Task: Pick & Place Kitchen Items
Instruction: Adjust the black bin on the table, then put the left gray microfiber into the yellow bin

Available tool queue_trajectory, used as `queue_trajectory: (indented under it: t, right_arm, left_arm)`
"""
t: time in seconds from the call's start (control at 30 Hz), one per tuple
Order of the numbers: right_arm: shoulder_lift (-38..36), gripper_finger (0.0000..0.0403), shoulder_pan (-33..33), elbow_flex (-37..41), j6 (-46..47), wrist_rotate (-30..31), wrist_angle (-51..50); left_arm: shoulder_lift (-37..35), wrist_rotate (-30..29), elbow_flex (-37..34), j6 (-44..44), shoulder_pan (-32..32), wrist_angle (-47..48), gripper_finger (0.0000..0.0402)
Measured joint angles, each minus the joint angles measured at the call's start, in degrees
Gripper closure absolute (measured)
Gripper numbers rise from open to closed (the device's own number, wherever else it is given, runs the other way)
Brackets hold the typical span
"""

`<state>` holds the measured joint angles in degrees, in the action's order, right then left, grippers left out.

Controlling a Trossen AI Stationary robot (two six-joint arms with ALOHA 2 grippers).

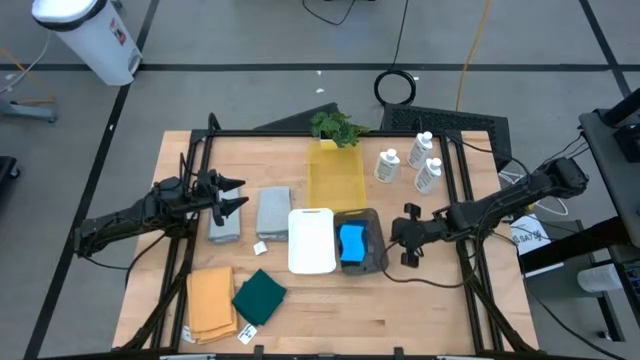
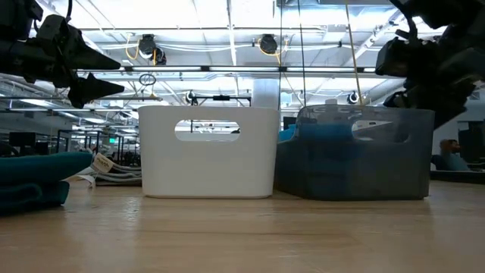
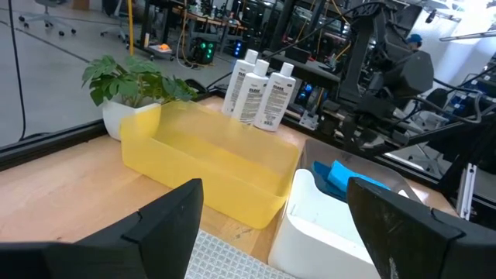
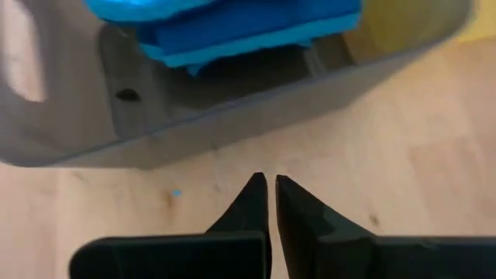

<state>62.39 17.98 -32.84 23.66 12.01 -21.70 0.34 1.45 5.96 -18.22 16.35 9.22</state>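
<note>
Bright-blue cloths (image 1: 353,243) lie in a grey bin (image 1: 376,254) next to a white bin (image 1: 312,240). My right gripper (image 1: 396,236) hangs shut just right of the grey bin. In its wrist view the closed fingertips (image 4: 271,186) point down at bare wood beside the bin wall (image 4: 194,132), holding nothing. My left gripper (image 1: 238,196) waits open and level at the left, above two grey cloths (image 1: 273,210). An orange-tan cloth (image 1: 211,302) and a dark green cloth (image 1: 260,296) lie flat near the front edge. Three white bottles (image 1: 421,160) stand at the back right.
A yellow bin (image 1: 335,178) stands behind the white one, with a leafy plant (image 1: 338,127) at its far end. Black frame rails (image 1: 465,190) run along both sides of the table. Bare wood lies in front of the bins and at the front right.
</note>
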Motion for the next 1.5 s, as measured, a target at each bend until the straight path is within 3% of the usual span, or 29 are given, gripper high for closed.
queue_trajectory:
  t: [0.63, 0.77, 1.0, 1.17, 1.5]
  right_arm:
    - [3.2, 0.0403, -0.1, 0.9, -3.9, -1.9, 10.7]
    - [5.1, 0.0403, -1.7, 0.9, -5.1, -4.8, 13.0]
    - [5.6, 0.0403, -3.8, 0.9, -4.2, -4.8, 13.0]
    - [3.0, 0.0403, -3.8, 0.9, -4.4, -4.8, 11.3]
    - [-9.5, 0.0403, -3.7, 0.9, -3.7, -4.7, 9.5]
  left_arm:
    - [0.0, 0.0, 0.0, 0.0, 0.0, 0.0, 0.0078]
    - [0.0, 0.0, 0.0, 0.0, 0.0, 0.0, 0.0078]
    - [0.0, 0.0, 0.0, 0.0, 0.0, 0.0, 0.0078]
    - [0.0, 0.0, 0.0, 0.0, 0.0, 0.0, 0.0078]
    - [0.0, 0.0, 0.0, 0.0, 0.0, 0.0, 0.0078]
